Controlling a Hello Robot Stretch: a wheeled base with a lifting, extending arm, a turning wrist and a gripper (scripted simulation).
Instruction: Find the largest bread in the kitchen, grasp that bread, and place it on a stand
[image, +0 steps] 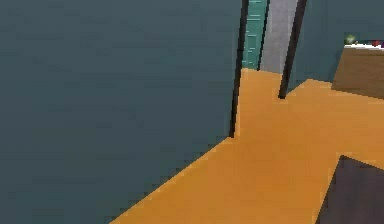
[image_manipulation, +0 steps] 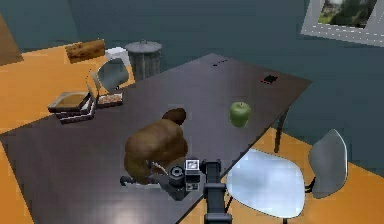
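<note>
My gripper (image_manipulation: 130, 181) sits at the end of my arm (image_manipulation: 214, 200), low over the near part of the dark table (image_manipulation: 60, 160). Right at its far end lies the bread (image_manipulation: 152, 147), a big brown rounded loaf resting on the tabletop, with a smaller bump on the side away from me. I cannot tell whether my fingers touch it or stop just short. With the loaf lying at my fingertips I also cannot tell whether I hold anything, or how my fingers are set.

Near my gripper, toward the arm side view's right and off the table, stands a white chair (image_manipulation: 272, 182). Farther out, past the loaf, a green apple (image_manipulation: 239, 113) stands on the same table, well apart from the bread. Out toward that view's left lies a flat tan-and-dark box (image_manipulation: 72, 103), and just beyond it the grey back of another chair. A small dark flat thing (image_manipulation: 268, 79) lies near the table's far edge.

Beyond the table stands a grey bin (image_manipulation: 145, 58), and a window (image_manipulation: 345, 20) is set in the teal wall. In the forward view, orange floor (image: 270, 150) runs along a teal wall (image: 110, 90) to a doorway (image: 268, 40), with a wooden cabinet (image: 360, 75) to its right
</note>
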